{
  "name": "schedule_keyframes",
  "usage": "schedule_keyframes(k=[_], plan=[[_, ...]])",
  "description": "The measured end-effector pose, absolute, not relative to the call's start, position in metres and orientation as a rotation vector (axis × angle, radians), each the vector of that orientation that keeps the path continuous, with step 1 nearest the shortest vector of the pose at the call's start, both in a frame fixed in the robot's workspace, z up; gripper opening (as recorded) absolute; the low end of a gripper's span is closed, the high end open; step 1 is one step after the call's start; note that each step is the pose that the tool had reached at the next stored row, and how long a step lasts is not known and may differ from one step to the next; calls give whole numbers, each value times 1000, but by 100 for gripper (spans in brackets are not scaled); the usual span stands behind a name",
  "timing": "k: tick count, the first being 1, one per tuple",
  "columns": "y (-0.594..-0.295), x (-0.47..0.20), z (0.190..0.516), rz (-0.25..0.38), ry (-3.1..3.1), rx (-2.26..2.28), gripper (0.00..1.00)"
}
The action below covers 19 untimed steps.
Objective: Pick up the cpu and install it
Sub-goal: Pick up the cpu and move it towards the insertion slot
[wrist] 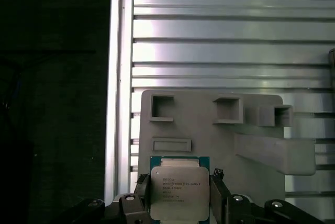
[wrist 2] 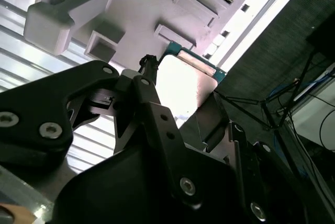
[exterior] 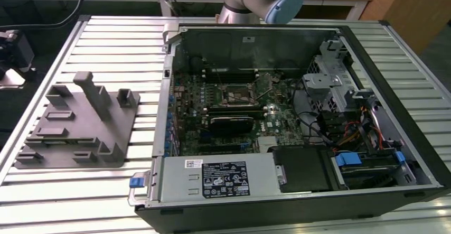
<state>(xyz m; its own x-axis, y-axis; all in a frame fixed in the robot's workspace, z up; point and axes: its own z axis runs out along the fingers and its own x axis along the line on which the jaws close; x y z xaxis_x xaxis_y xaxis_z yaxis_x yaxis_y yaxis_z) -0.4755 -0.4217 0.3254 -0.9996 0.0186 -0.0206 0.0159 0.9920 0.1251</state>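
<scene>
Grips the cpu [wrist: 179, 195] by two opposite edges, fingers [wrist: 219, 190] of the gripper [wrist: 179, 182] clamped on its thin rim from either side, probably to spare the silver lid and the contacts beneath. Hangs over the grey tray [wrist: 209, 124] lying just beyond the fingertips; lifted clear. By the look of it, well apart from the socket [exterior: 236, 94] inside the open computer case [exterior: 282, 215].

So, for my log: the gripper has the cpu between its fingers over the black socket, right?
No. The gripper has the cpu between its fingers over the grey tray, not the socket; the first wrist view shows it.
</scene>
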Motion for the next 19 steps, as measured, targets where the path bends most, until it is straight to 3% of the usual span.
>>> schedule_keyframes(k=[19], plan=[[-422,-475,356,200,3108,26,54]])
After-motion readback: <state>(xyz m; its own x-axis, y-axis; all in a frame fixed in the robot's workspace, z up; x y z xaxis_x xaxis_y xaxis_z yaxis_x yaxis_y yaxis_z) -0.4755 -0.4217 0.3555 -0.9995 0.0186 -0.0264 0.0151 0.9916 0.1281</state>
